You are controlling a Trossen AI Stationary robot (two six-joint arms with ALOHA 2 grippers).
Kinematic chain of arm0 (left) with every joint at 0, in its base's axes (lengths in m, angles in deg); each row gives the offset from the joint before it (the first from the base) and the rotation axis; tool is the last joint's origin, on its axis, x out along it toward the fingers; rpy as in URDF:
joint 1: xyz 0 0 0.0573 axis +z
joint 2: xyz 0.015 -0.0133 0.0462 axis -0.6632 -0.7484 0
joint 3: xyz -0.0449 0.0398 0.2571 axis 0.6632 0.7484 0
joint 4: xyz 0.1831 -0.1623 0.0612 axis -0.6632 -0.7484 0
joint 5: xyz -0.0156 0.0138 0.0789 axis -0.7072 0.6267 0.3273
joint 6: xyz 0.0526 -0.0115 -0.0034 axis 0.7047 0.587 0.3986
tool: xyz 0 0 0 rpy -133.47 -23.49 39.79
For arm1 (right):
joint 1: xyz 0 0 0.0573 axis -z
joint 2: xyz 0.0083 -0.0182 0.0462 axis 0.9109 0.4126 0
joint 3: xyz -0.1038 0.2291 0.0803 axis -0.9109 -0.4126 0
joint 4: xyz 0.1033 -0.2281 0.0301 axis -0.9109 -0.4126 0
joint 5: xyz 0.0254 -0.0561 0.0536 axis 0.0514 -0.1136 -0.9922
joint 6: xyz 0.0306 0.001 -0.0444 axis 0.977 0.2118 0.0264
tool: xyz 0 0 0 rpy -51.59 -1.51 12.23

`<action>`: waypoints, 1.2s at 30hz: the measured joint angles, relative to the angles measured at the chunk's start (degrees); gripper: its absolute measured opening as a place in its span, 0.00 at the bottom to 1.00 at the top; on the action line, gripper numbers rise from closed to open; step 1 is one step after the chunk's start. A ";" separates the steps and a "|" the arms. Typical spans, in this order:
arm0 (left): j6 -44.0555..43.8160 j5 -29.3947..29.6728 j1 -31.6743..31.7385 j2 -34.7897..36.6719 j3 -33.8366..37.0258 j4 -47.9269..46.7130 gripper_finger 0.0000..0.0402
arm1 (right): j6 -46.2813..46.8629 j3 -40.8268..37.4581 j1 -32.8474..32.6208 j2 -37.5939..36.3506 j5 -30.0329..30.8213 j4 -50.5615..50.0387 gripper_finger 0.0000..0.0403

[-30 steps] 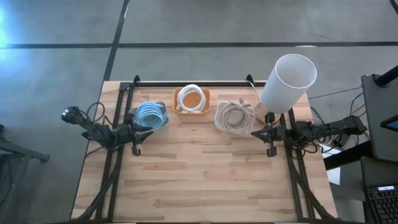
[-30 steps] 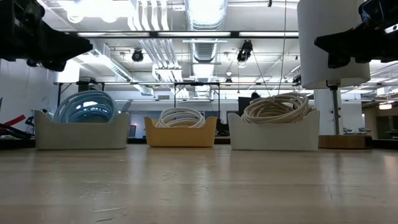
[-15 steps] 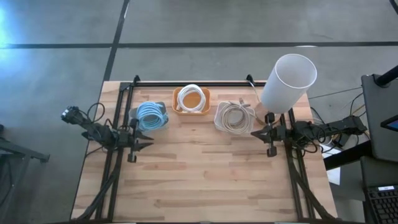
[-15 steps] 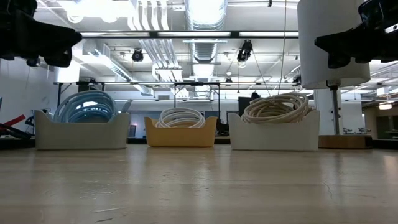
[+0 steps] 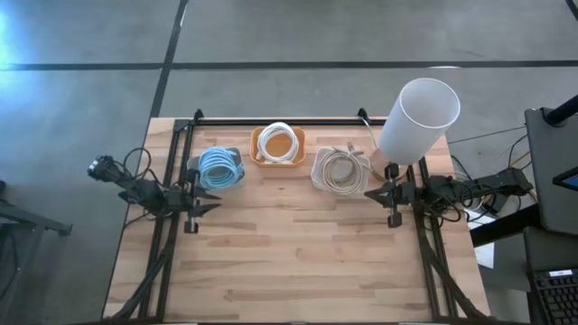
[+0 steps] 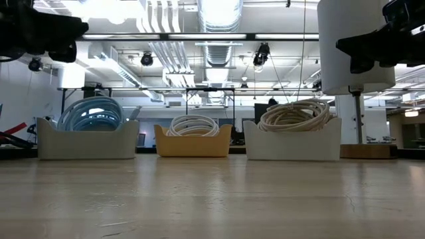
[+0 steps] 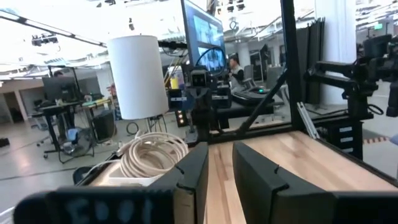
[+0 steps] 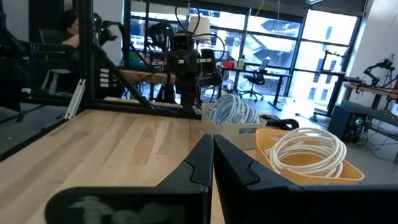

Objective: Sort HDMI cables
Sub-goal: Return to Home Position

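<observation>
Three bins stand in a row near the table's far edge. Light blue cable coils [image 5: 219, 168] [image 6: 89, 114] fill the left white bin, white coils [image 5: 278, 143] [image 6: 194, 125] the yellow middle bin, and beige coils [image 5: 339, 170] [image 6: 295, 114] the right white bin. My left gripper [image 5: 215, 207] [image 7: 219, 149] hovers just near of the blue bin. It points toward the table's right and is open by a narrow gap. My right gripper [image 5: 368, 192] [image 8: 212, 142] hovers near of the beige bin, pointing left, shut. Both are empty.
A lamp with a tall white shade [image 5: 418, 117] [image 6: 352, 46] stands on a wooden base at the far right corner. A black frame [image 5: 271, 119] runs along the far and side edges. Bare wood [image 5: 289, 253] stretches from the bins to the near edge.
My left gripper has drawn back from the blue cable bin toward the table's near edge and now hangs level beside it, pointing right. The right arm and the coils have kept still.
</observation>
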 joint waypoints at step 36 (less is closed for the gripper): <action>-5.09 -4.16 10.39 -0.14 0.04 -6.93 0.21 | -0.58 0.02 0.02 0.00 0.07 0.01 0.02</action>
